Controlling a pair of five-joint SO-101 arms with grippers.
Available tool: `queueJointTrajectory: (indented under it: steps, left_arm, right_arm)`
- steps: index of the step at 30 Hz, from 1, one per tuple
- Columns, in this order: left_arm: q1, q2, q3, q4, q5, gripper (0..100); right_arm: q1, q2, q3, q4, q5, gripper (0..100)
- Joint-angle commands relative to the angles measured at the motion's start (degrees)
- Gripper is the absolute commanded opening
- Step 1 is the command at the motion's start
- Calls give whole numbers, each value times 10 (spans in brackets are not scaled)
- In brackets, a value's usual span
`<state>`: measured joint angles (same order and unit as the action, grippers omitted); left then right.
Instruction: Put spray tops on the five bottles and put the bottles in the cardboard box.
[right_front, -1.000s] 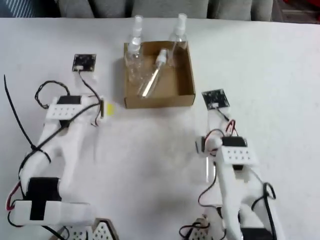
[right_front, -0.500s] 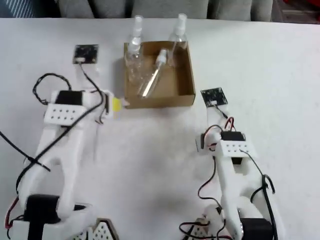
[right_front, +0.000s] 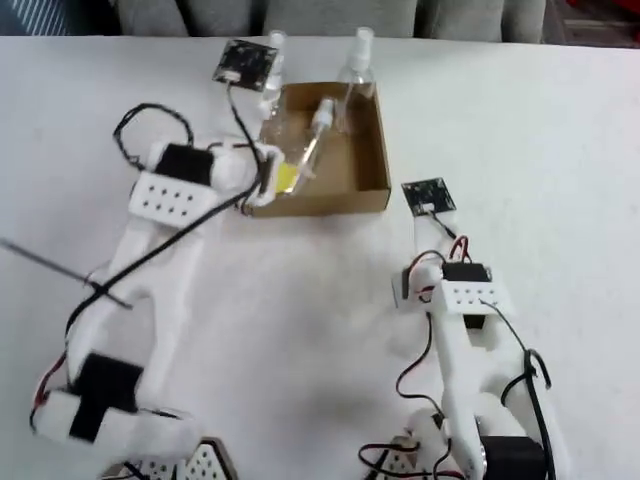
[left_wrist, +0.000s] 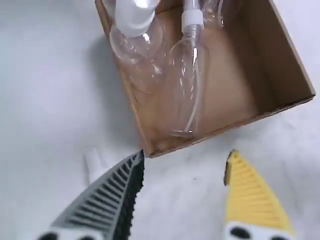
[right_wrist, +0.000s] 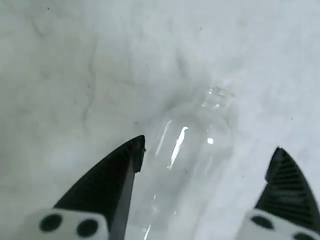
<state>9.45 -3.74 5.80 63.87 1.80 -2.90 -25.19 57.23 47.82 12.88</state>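
Lying uncapped between the wide-apart jaws of the right gripper, one clear bottle.

Five bottles — one cardboard box — two arms

The bottle on the tabletop is cut off at its base. The left arm hides the left wall of the cardboard box.
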Motion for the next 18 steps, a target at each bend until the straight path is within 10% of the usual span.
queueJointTrajectory:
  steps: [1, 18]
  left_arm:
    - [12, 36, -81, 28, 4, 253]
    - [-71, 28, -12, 96, 30, 253]
  right_arm:
    - [26, -7, -41, 5, 3, 281]
    - [24, 1, -214, 29, -36, 70]
